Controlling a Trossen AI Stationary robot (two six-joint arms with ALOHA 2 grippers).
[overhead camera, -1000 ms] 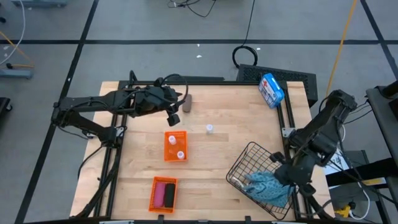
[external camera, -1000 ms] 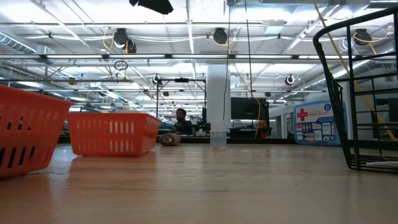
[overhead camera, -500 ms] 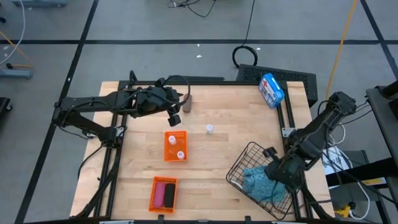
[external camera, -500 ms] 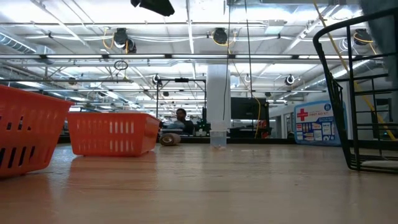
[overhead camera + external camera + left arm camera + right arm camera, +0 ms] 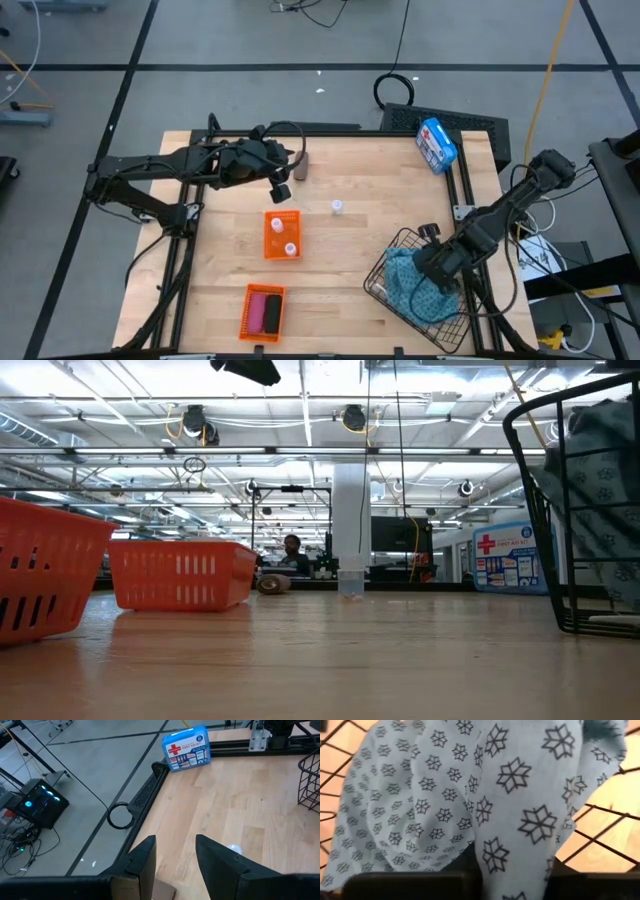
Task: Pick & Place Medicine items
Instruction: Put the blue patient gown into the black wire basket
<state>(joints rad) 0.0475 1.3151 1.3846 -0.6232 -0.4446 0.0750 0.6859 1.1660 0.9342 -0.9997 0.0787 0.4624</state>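
Observation:
My left gripper (image 5: pixel 281 190) hangs open above the table's far left part; in its wrist view (image 5: pixel 175 842) the brown cylinder (image 5: pixel 164 890) lies on its side just under the fingers, untouched. A loose white vial (image 5: pixel 337 207) stands on the wood mid-table. Two more white vials (image 5: pixel 277 224) sit in the orange basket (image 5: pixel 267 232). A pink cylinder (image 5: pixel 257 312) and a black one (image 5: pixel 271 314) lie in the second orange basket (image 5: pixel 246 310). My right gripper (image 5: pixel 428 265) is inside the wire basket (image 5: pixel 385 262), shut on a blue patterned cloth (image 5: pixel 405 285). My right gripper holds the blue cloth (image 5: pixel 470 795) from above, inside the wire basket. The cloth bunches over the fingers and hides the place of contact, so which part or how many layers cannot be told. It hangs raised against the basket's wall (image 5: pixel 600 500), its lower folds on the basket floor.
A blue-and-white box with a red cross (image 5: pixel 436 143) stands at the far right corner. The wire basket takes up the near right part of the table. Bare wood lies between the orange baskets and the wire basket. A person sits far off in the room (image 5: pixel 291 550).
My right gripper has moved from the wire basket's near right side toward the table's left and a little farther, taking the cloth along. The cloth has shifted left in the basket and come down, now showing behind the basket's wires in the low view.

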